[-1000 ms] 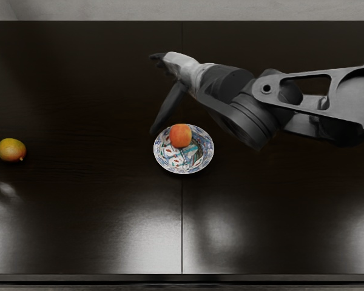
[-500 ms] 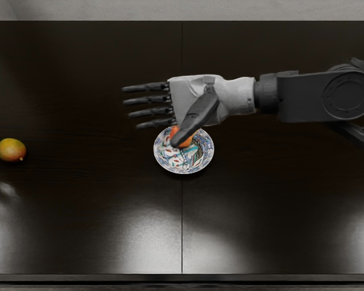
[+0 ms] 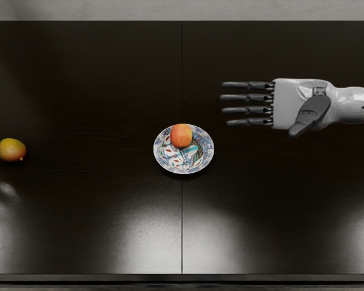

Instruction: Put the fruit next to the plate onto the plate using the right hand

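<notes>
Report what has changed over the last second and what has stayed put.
The right hand has pulled back to the picture's right, from over the plate to well clear of it, fingers spread and holding nothing. The red-orange fruit stayed on the plate, and the yellow fruit stayed at the far left.

Table (image 3: 97, 230) layout, seen from above at a slant. The right hand (image 3: 291, 108) is over the table's right side, with its fingers (image 3: 246, 85) stretched out flat and pointing left. The plate (image 3: 209, 151) lies left of the fingertips and nearer the viewer, well apart from them. A fruit (image 3: 181, 135) rests on the plate's far half. A second fruit (image 3: 11, 149) lies on the table far left of the plate, farthest from the fingers.
</notes>
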`<state>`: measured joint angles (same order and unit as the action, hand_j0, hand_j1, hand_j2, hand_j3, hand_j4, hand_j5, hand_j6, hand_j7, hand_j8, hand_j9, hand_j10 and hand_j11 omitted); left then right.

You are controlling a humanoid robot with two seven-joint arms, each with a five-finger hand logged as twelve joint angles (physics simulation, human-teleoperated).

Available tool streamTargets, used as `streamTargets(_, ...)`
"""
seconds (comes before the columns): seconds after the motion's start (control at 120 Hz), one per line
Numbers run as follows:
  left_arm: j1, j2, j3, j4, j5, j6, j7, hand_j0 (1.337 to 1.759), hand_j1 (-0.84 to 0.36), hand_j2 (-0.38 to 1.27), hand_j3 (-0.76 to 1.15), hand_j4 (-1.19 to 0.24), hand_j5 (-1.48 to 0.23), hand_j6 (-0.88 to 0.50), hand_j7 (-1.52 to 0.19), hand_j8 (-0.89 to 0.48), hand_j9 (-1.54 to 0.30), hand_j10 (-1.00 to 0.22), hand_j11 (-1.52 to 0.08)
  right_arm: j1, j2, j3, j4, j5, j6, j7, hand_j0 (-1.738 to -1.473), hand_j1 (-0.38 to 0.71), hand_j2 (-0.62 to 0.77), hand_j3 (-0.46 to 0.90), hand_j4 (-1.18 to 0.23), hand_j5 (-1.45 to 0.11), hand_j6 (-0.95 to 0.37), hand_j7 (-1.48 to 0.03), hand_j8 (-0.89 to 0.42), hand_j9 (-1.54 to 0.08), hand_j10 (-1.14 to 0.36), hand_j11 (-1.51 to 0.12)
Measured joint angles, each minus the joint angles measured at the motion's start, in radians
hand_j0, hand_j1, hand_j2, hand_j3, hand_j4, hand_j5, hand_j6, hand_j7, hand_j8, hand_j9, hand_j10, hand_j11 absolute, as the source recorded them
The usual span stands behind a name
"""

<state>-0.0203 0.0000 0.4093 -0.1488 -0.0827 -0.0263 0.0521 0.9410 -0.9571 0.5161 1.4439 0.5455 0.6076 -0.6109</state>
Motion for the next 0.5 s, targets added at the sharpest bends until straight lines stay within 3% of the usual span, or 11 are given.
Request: streamTargets(0.5, -0.004, 0.0, -0.001, 0.001, -0.001, 0.0, 0.0, 1.658, 0.07, 0.05, 0.0, -0.23, -0.3, -0.23, -0.3, -0.23, -0.3, -0.23, -0.3, -0.021, -0.163, -0.003, 0.014, 0.05, 0.004, 0.0, -1.658, -0.31, -0.01, 0.0, -0.02, -0.04, -0.02, -0.04, -0.02, -0.04, -0.03, -0.04)
